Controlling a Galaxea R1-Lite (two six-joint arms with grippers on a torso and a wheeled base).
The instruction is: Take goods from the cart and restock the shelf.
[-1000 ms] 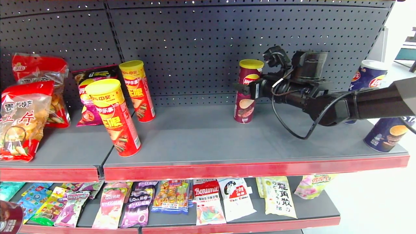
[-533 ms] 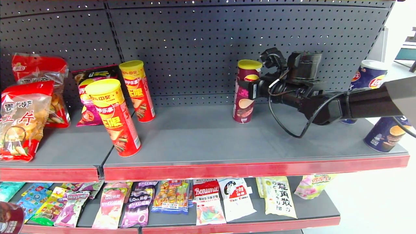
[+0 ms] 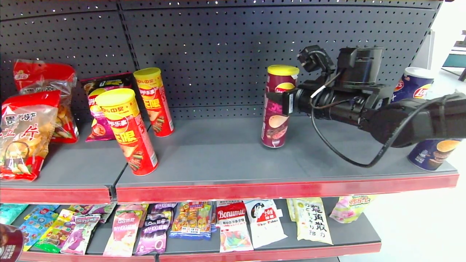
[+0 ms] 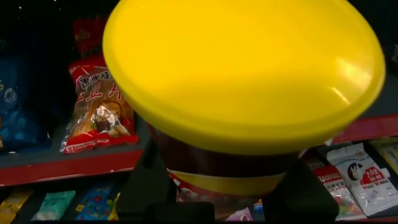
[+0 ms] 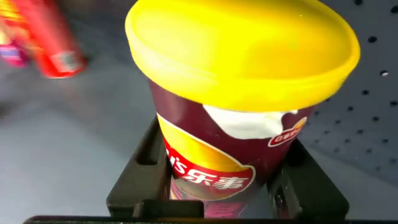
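A maroon chip can (image 3: 277, 109) with a yellow lid stands upright on the grey upper shelf (image 3: 218, 156), near its middle. My right gripper (image 3: 279, 103) comes in from the right and is shut on the can's upper half. In the right wrist view the same can (image 5: 239, 68) sits between the black fingers (image 5: 140, 180). My left gripper (image 4: 227, 202) is shut on a second maroon can (image 4: 242, 81) with a yellow lid, held low in front of the shelves. A sliver of that can (image 3: 9, 243) shows at the head view's lower left corner.
Two red cans (image 3: 127, 131) (image 3: 153, 102) and chip bags (image 3: 25, 134) fill the shelf's left part. Blue cans stand (image 3: 413, 85) at its right end. Free shelf room lies between. Snack packets (image 3: 233, 225) line the lower shelf.
My right gripper has carried the maroon can forward, toward the shelf's front edge and a little to the right. The other goods have not moved.
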